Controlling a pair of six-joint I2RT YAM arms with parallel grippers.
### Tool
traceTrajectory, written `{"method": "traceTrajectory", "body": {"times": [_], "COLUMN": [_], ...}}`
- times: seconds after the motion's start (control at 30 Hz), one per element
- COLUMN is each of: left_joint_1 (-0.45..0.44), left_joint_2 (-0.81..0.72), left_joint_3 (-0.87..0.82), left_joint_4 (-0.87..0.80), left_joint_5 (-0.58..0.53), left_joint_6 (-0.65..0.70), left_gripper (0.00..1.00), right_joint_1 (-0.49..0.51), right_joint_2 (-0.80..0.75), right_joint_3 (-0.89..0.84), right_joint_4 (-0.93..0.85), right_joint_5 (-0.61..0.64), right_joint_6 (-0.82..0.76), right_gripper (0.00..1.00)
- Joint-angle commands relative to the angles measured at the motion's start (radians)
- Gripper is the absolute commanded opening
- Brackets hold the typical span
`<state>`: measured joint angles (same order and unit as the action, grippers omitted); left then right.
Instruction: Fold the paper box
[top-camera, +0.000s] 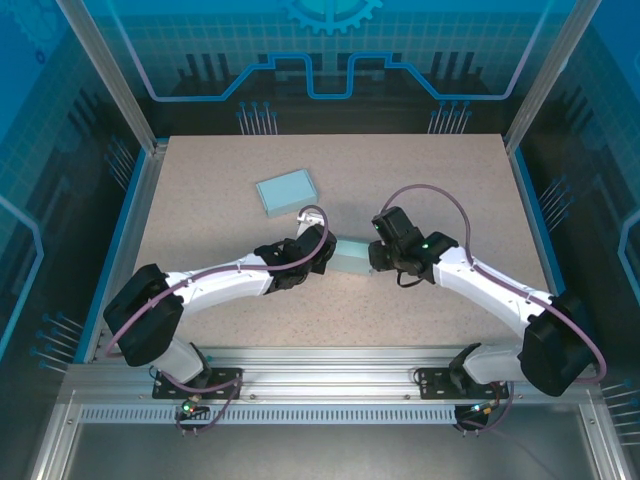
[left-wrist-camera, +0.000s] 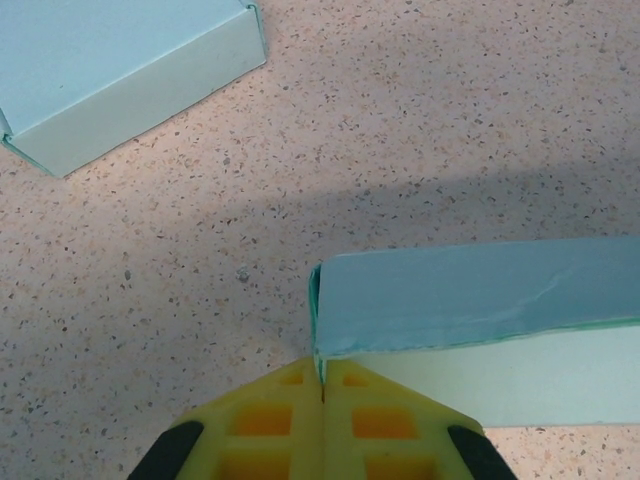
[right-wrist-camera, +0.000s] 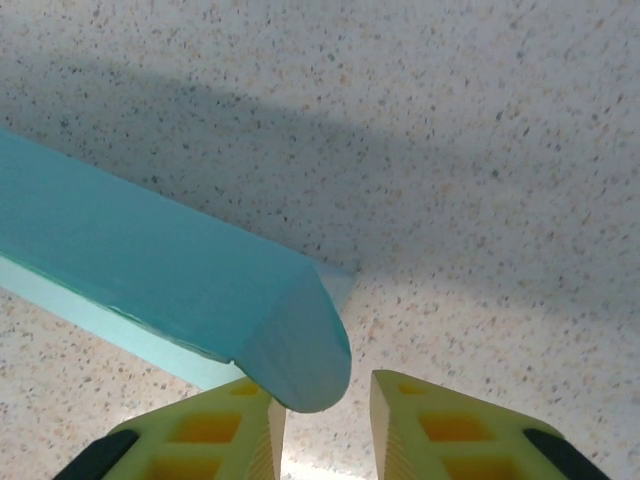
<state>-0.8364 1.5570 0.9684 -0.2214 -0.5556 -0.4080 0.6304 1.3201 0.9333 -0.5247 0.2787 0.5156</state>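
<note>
The left wrist view shows the left claw (left-wrist-camera: 322, 392) pinched shut on the paper box (left-wrist-camera: 470, 295) at its corner edge. The right wrist view shows the right claw (right-wrist-camera: 327, 425) parted, with the curled flap (right-wrist-camera: 300, 350) at its gap. From overhead, the box lies mid-counter (top-camera: 440, 170), and a closed box (top-camera: 286, 191) sits farther back, apart.

I work in a robotics lab cell, not a home. My speckled table (top-camera: 440, 200) is fenced by aluminium posts (top-camera: 110, 75) at eleven and one o'clock, with dark, blue-printed panels between them. The back wall (top-camera: 200, 40) at twelve o'clock bears a blue printed grid and a gear emblem (top-camera: 333, 12). At six o'clock a slotted aluminium rail (top-camera: 330, 385) carries my bolted mounts (top-camera: 195, 385).
</note>
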Motion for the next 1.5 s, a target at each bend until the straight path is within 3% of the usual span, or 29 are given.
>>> {"method": "traceTrajectory", "body": {"times": [0.0, 0.17, 0.47, 0.57, 0.67, 0.97, 1.3, 1.47], "left_joint_1": [-0.010, -0.011, -0.010, -0.010, -0.010, -0.012, -0.015, -0.017], "left_joint_2": [0.043, 0.042, 0.041, 0.044, 0.045, 0.071, 0.102, 0.086], "left_joint_3": [-0.017, -0.015, -0.013, -0.011, -0.008, 0.004, 0.016, 0.018], "left_joint_4": [-0.158, -0.159, -0.162, -0.161, -0.161, -0.157, -0.177, -0.178], "left_joint_5": [0.062, 0.065, 0.066, 0.066, 0.068, 0.082, 0.071, 0.085], "left_joint_6": [0.032, 0.033, 0.036, 0.036, 0.038, 0.041, 0.044, 0.044], "left_gripper": [0.03, 0.03, 0.03, 0.03, 0.03, 0.02, 0.00, 0.01], "right_joint_1": [0.013, 0.014, 0.014, 0.014, 0.013, -0.028, -0.106, -0.118], "right_joint_2": [0.014, 0.046, 0.046, 0.031, 0.009, 0.064, 0.075, 0.051], "right_joint_3": [0.009, 0.015, 0.008, 0.009, 0.034, 0.133, 0.101, 0.093], "right_joint_4": [0.042, 0.045, 0.059, 0.064, 0.044, -0.067, 0.029, 0.016], "right_joint_5": [0.047, 0.038, 0.080, 0.070, 0.023, -0.172, -0.395, -0.374], "right_joint_6": [-0.035, -0.045, -0.069, -0.072, -0.054, 0.068, 0.125, 0.113], "right_gripper": [0.26, 0.18, 0.21, 0.11, 0.04, 0.04, 0.03, 0.03]}}
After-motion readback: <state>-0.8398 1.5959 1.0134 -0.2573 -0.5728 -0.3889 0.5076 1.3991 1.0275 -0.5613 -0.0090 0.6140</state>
